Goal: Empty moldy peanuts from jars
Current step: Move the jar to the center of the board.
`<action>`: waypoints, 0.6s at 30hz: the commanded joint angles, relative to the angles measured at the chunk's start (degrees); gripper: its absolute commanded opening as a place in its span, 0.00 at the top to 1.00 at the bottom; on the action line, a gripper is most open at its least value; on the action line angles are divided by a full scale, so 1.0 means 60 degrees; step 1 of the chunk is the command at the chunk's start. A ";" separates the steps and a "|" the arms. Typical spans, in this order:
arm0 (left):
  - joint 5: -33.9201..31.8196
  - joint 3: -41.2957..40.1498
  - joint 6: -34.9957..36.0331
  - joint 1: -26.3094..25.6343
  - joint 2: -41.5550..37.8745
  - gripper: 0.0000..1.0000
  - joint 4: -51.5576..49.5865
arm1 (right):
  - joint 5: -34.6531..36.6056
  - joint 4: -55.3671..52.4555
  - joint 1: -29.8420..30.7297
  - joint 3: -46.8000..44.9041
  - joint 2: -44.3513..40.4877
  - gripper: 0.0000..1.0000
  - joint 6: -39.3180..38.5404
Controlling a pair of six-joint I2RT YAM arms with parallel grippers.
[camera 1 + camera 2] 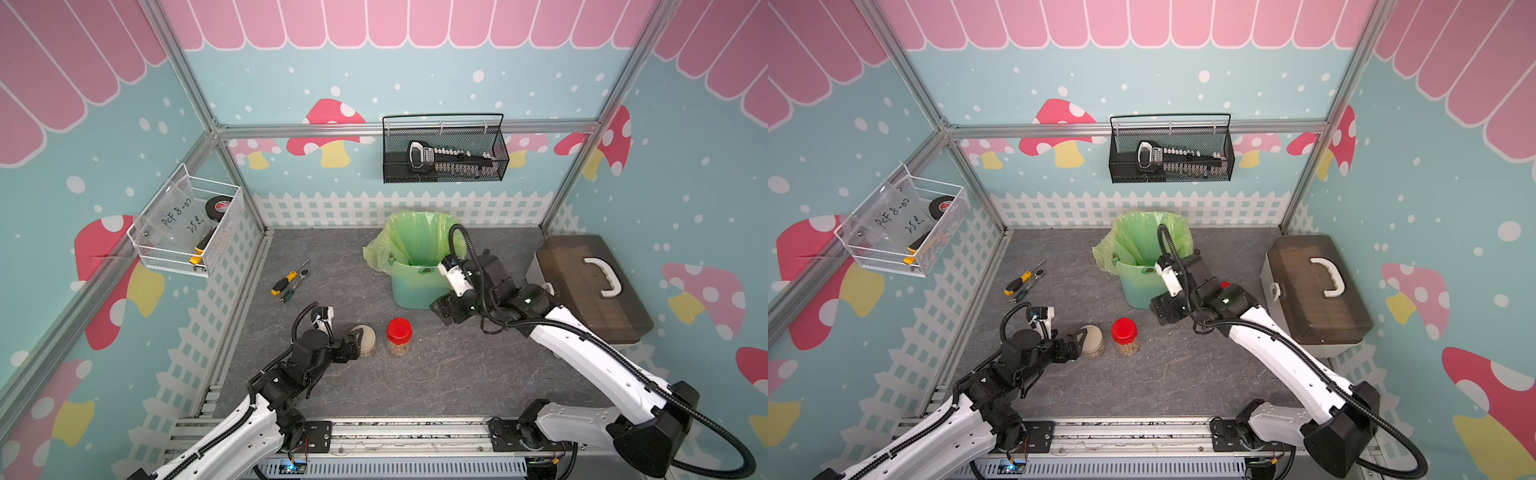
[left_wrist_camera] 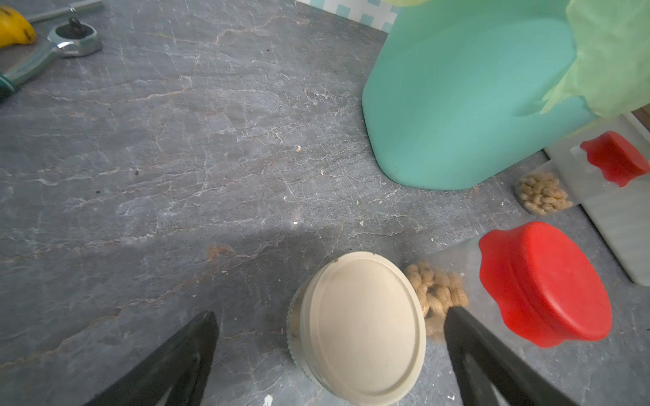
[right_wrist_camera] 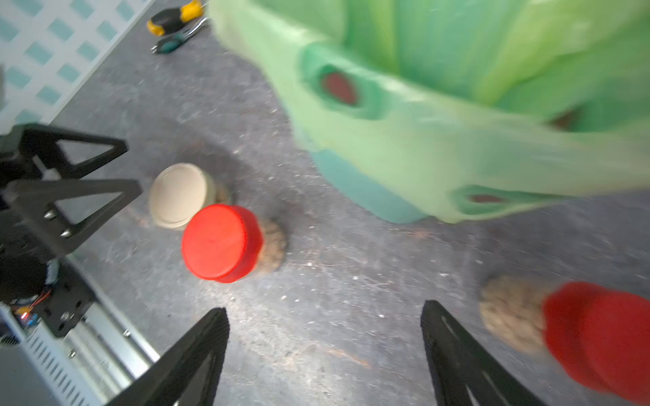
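Note:
Three clear jars of moldy peanuts (image 2: 436,291) stand on the grey table. My left gripper (image 2: 332,311) is open, with one finger on each side of the beige-lidded jar (image 2: 362,327) (image 1: 365,338) and a gap to each. Just right of it stands a red-lidded jar (image 1: 399,332) (image 3: 218,242). My right gripper (image 3: 323,305) (image 1: 440,309) is open over bare table in front of the bin. Another red-lidded jar (image 3: 598,334) (image 1: 1225,285) sits outside its fingers, mostly hidden under the right arm in both top views.
The teal bin (image 1: 409,291) with a green bag (image 1: 415,241) stands at the back middle. A screwdriver and a ratchet (image 1: 289,280) lie at the back left. A brown toolbox (image 1: 590,286) sits on the right. Wire baskets hang on the walls.

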 commanded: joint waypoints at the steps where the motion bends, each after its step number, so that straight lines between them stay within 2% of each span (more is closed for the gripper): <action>1: 0.0261 -0.0309 -0.0760 0.0050 -0.0139 0.01 0.0275 | -0.0113 0.0457 0.0672 -0.0021 0.0909 0.15 0.0399; 7: 0.0510 -0.0479 -0.1243 0.0056 0.0411 0.01 0.0440 | 0.0143 0.0433 0.1558 0.0925 0.2374 0.12 0.0180; 13: 0.0776 -0.0795 -0.1344 0.0065 0.0387 0.01 0.0886 | 0.0065 0.0531 0.1870 0.1260 0.3126 0.11 0.0218; 18: 0.1117 -0.0766 -0.1176 0.0159 0.0876 0.01 0.1297 | -0.0005 0.0538 0.2061 0.1328 0.3592 0.12 0.0236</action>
